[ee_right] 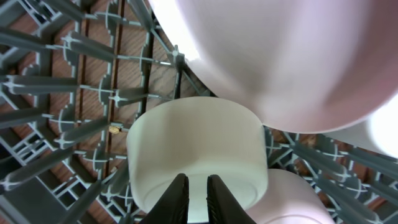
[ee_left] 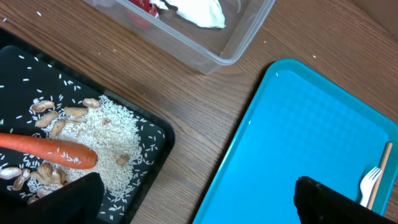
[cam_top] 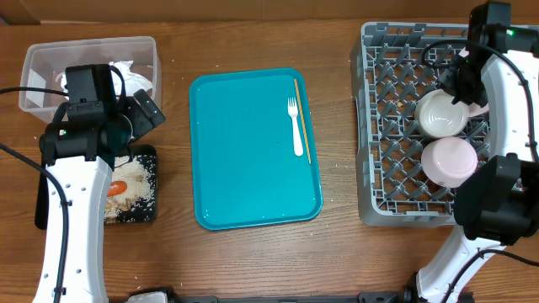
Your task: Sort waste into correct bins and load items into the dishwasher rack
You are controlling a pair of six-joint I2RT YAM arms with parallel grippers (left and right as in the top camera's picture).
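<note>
My left gripper [cam_top: 143, 114] [ee_left: 199, 205] is open and empty, hovering between the black tray [cam_top: 152, 153] [ee_left: 18, 68] and the teal tray. The black tray holds an orange carrot [cam_top: 118, 187] [ee_left: 50, 149], nuts [ee_left: 59, 115] and rice [ee_left: 112, 137]. The clear tub [cam_top: 34, 59] [ee_left: 230, 43] holds white crumpled waste. A white fork [cam_top: 296, 126] [ee_left: 371, 183] lies on the teal tray. My right gripper [cam_top: 459, 80] [ee_right: 198, 186] is slightly open just over an upturned white cup [cam_top: 442, 114] [ee_right: 193, 143] in the grey rack [cam_top: 387, 101] [ee_right: 62, 81]. An upturned bowl [cam_top: 449, 160] [ee_right: 298, 56] sits beside it.
The teal tray [cam_top: 244, 151] [ee_left: 311, 124] lies in the middle of the wooden table, with a thin wooden stick [cam_top: 302, 118] [ee_left: 380, 174] beside the fork. Something red lies in the clear tub. Another pale dish [ee_right: 292, 199] shows partly in the rack.
</note>
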